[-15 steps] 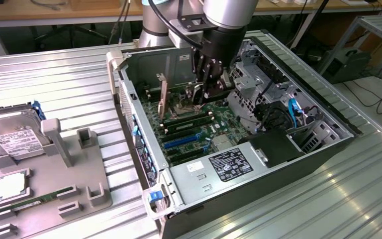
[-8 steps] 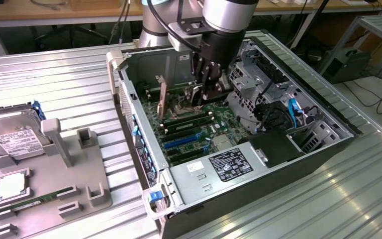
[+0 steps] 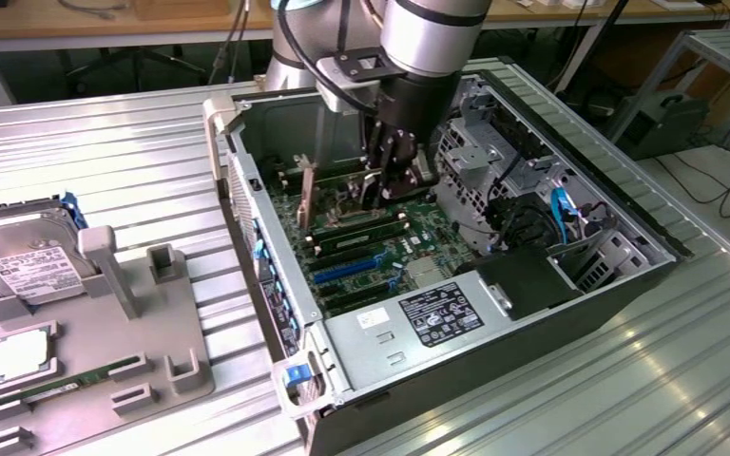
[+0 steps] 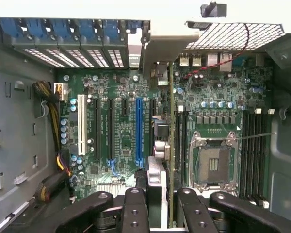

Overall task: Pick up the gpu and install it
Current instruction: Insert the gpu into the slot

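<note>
Wrist view: fingers (image 4: pixel 134 213) clamp gpu (image 4: pixel 159 189) edge-on between blue slot (image 4: pixel 139 131) and CPU socket (image 4: pixel 212 165).

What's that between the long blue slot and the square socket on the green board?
In the wrist view, the gpu, edge-on, gripped by the pincer, stands between the blue slot and socket.

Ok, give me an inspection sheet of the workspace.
Surface: ribbed metal table, holding the open computer case.
Job's things: gpu edge-on between the hand's fingers, above the motherboard.
Clutter: hard drive and memory stick in the grey fixture at the exterior view's left.
Grippers: hand inside the case, shut on the gpu.
Cables: yellow and black wires inside the case; blue cable.
Surroundings: benches behind, floor cables.
</note>
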You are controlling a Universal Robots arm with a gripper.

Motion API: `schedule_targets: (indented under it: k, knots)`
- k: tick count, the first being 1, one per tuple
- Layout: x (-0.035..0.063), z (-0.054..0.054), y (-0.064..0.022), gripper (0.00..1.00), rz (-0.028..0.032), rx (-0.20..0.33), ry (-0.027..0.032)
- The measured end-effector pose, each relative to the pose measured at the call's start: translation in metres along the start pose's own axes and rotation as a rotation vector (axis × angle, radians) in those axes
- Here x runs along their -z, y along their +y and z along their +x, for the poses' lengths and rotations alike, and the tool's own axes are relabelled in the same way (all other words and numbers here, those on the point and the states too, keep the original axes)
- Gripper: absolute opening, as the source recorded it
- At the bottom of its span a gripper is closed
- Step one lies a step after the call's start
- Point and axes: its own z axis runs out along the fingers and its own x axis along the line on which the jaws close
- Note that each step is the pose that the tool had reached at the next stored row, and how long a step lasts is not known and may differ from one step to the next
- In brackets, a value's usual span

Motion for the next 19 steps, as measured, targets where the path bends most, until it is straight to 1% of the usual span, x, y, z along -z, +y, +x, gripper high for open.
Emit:
schedule_targets:
  k: [4,5,8,12,15,18,19]
  knots:
    - [-0.006,0.0,0.0003,0.28,0.002,0.0,0.0001]
    - [-0.0091,0.0,0.0011,0.28,0.0021,0.0,0.0001]
    - [-0.0177,0.001,0.0084,0.28,0.0022,0.0,0.0]
    - [-0.0272,0.002,0.0085,0.28,0.0021,0.001,0.0002]
    - [-0.0316,0.008,0.0084,0.28,0.0022,0.001,0.0003]
    - [-0.0342,0.009,0.0085,0.28,0.0015,0.001,0.0056]
    - [-0.0352,0.009,0.0088,0.28,-0.0006,0.001,0.0076]
